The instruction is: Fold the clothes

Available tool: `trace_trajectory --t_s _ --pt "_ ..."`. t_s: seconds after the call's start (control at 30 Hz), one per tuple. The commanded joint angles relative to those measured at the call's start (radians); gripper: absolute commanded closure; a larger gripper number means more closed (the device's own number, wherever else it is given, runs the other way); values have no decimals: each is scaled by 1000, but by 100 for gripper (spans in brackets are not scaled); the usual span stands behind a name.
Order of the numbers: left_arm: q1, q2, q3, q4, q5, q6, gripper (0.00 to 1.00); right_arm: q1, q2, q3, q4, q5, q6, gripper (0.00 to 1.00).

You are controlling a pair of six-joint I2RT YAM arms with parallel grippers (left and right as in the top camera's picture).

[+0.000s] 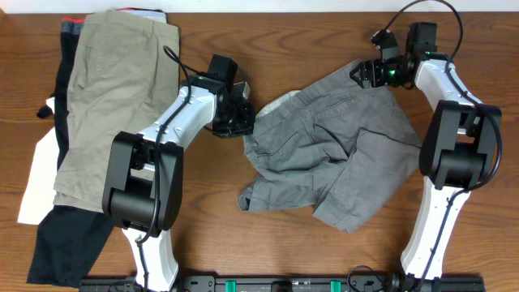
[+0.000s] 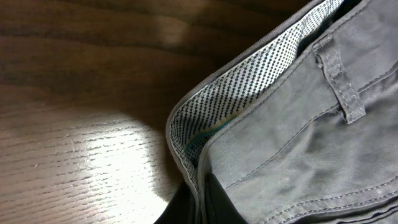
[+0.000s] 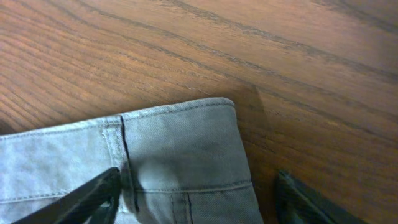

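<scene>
Bench [image 1: 308,32], overhead: grey shorts [image 1: 332,154] crumpled right of centre. Left hand [image 1: 235,120] sits at their 9 o'clock edge and right hand [image 1: 371,73] at the 1 o'clock corner, probably to pull the waistband taut. Khaki shorts [image 1: 113,89] are piled at 9 o'clock.

Left wrist: dotted waistband lining [image 2: 249,87] gapes open; this hand is pinching its edge.

Right wrist: fingers [image 3: 81,199] spread, straddling the waistband corner. Dark grained wood with a glare patch; no room visible.
</scene>
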Motion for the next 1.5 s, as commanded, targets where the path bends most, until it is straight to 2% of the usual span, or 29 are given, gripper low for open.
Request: trace_trajectory --t_s 0.0,0.1,0.2,0.27,0.33,0.53,0.63,0.73,0.9,1.1,1.23,1.47 --pt "0 3 -5 0 -16 -5 94 15 48 -6 -4 -21 -3 32" --pt "0 3 -5 2 -51 -5 94 24 48 -6 -5 -21 0 53" --pt "9 3 -5 3 -85 -5 94 37 48 -5 -3 -21 22 89" --pt "28 3 -3 7 -88 -5 94 41 48 8 -6 -21 43 99" --pt "59 3 10 9 -88 -5 94 42 47 40 -20 -32 68 99" --pt "228 -26 187 -10 -81 -2 94 23 10 375 -269 -58 62 99" --pt "285 -64 301 -13 -20 34 94 12 -19 578 -417 -57 51 99" --pt "312 -121 417 -14 40 92 94 5 -51 766 -560 -56 43 99" --pt "308 -269 539 -13 40 172 94 2 -138 994 -756 -4 39 99" --pt "307 -493 582 6 35 256 94 1 -317 1077 -894 121 37 99" --pt "307 -639 582 28 -35 270 94 -1 -451 1077 -938 201 38 99" --pt "307 -833 582 19 -61 297 94 -44 -651 1077 -1033 288 122 99"
